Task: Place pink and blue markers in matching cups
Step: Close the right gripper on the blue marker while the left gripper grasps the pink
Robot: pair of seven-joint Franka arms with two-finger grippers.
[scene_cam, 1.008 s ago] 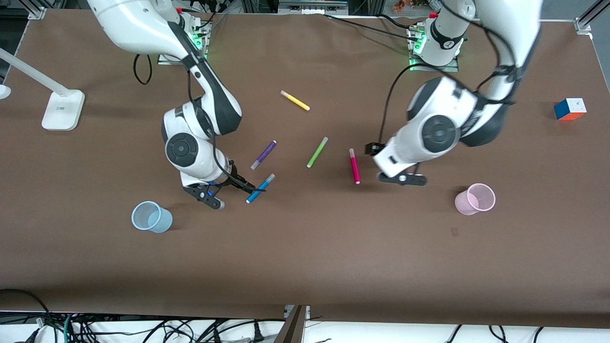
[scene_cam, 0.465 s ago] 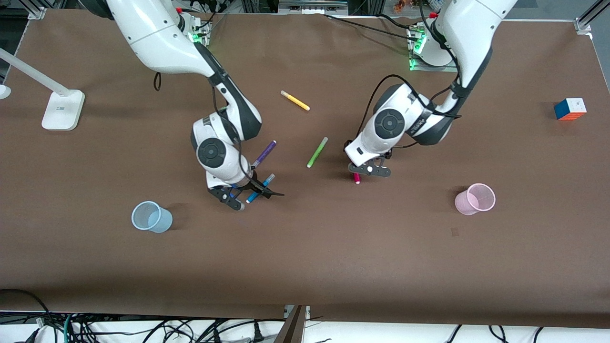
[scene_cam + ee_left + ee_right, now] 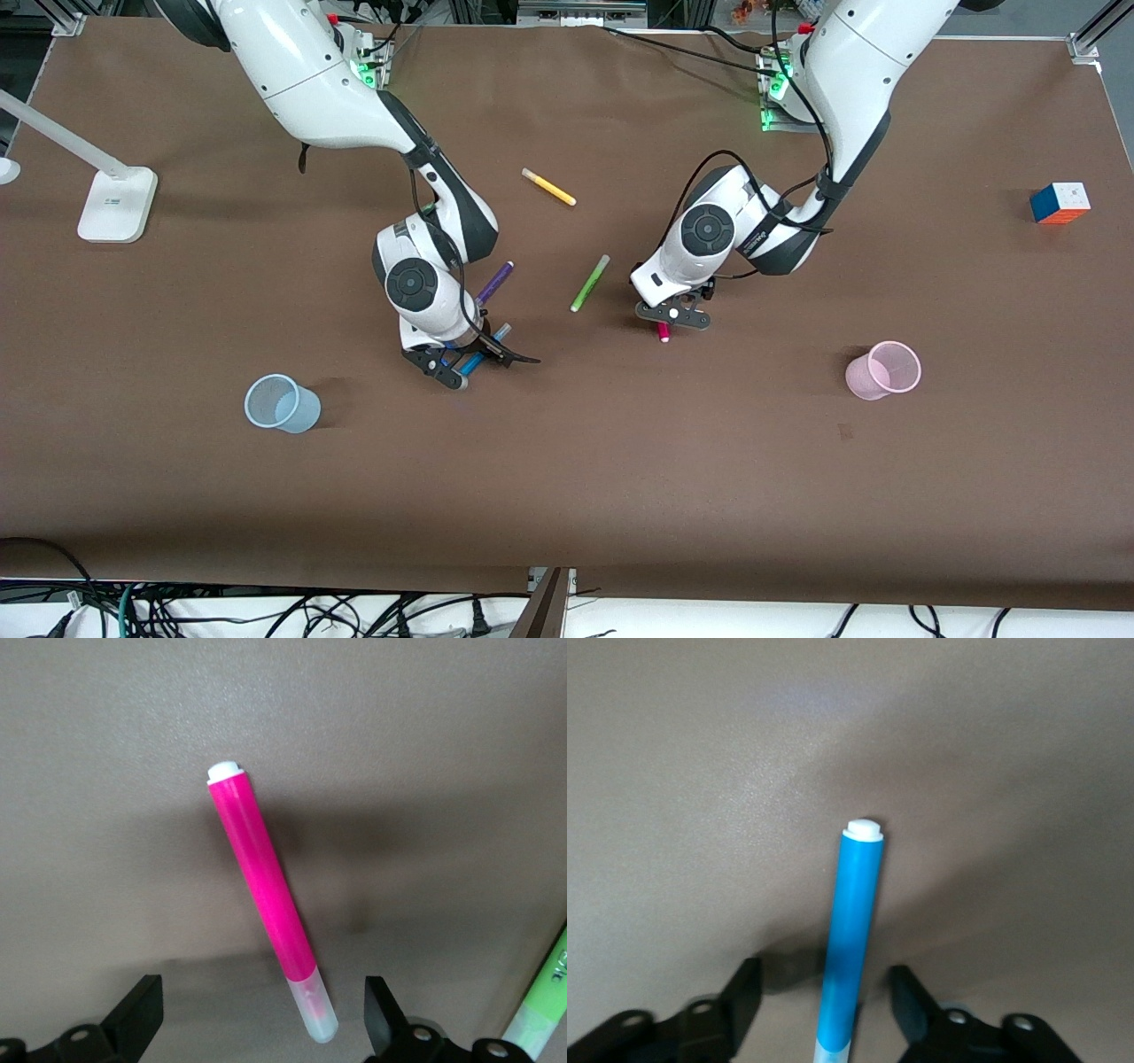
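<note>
Right gripper [image 3: 462, 360] sits spread wide around the bright blue felt-tip marker [image 3: 853, 935] on the brown bench [image 3: 620, 461]. Left gripper [image 3: 671, 316], fingers apart too, straddles the magenta-pink marker [image 3: 268, 904].

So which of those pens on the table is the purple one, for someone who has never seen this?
Start at the brown table and find the right gripper, low over the blue marker. The purple pen lies just farther from the front camera than that marker, beside the arm's round white joint. It is the only dark violet pen; the green pen and yellow pen are bright.
</note>
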